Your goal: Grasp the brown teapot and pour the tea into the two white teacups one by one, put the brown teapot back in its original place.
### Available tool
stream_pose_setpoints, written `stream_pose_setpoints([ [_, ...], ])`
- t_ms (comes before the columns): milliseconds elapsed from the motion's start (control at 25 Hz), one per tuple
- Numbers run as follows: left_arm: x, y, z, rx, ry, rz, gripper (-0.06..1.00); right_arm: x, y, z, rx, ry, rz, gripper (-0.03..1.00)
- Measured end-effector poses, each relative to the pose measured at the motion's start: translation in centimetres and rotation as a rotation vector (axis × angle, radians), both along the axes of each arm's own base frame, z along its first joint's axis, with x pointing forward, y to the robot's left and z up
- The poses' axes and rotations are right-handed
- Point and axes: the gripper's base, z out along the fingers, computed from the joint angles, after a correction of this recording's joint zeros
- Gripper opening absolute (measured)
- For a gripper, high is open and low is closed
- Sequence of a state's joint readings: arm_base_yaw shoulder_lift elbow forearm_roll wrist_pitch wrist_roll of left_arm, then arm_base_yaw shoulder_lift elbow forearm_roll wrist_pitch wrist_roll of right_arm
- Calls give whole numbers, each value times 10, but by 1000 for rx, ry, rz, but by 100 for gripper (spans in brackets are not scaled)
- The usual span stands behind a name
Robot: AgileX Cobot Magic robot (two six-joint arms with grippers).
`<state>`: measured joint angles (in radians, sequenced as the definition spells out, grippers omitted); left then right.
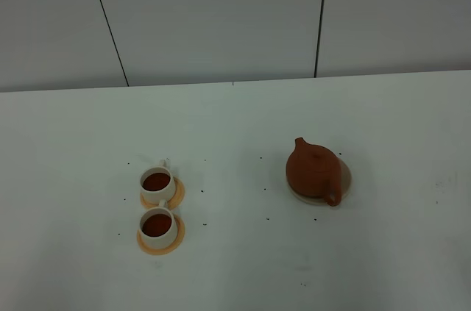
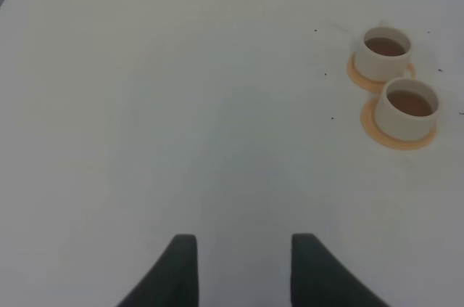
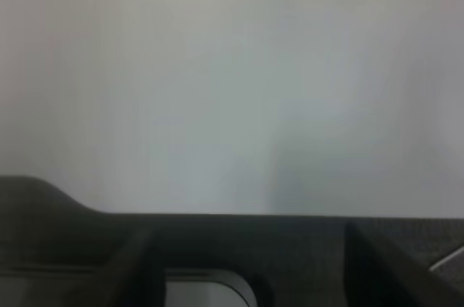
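Where grey wall panels [image 1: 221,17] end, a white speck-dotted table [image 1: 235,267] begins.

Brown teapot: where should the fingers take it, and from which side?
Grip the loop handle of the brown teapot, probably coming from the near-right side: the handle juts toward the table's front edge, while the spout points away. The round body looks too wide.

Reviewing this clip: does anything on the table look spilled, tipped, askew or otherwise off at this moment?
Nothing major. Both white teacups stand upright on their orange saucers, holding dark tea. The brown teapot sits upright on its beige coaster, shifted toward one side of it. Tiny dark specks dot the table around them; what they are is unclear.
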<state>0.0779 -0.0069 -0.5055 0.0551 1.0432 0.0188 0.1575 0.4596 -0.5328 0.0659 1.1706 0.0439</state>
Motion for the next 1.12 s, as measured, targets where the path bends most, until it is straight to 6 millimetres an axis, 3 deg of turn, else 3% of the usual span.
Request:
stream_pose_setpoints([
  [320,0,0,0,0,0,0,37,0,-1,-1,5,-116,-10,49],
  [760,0,0,0,0,0,0,37,0,-2,-4,1,-113,-14,44],
  [1120,0,0,0,0,0,0,37,-36,-12,5,4,-374,-205,38],
])
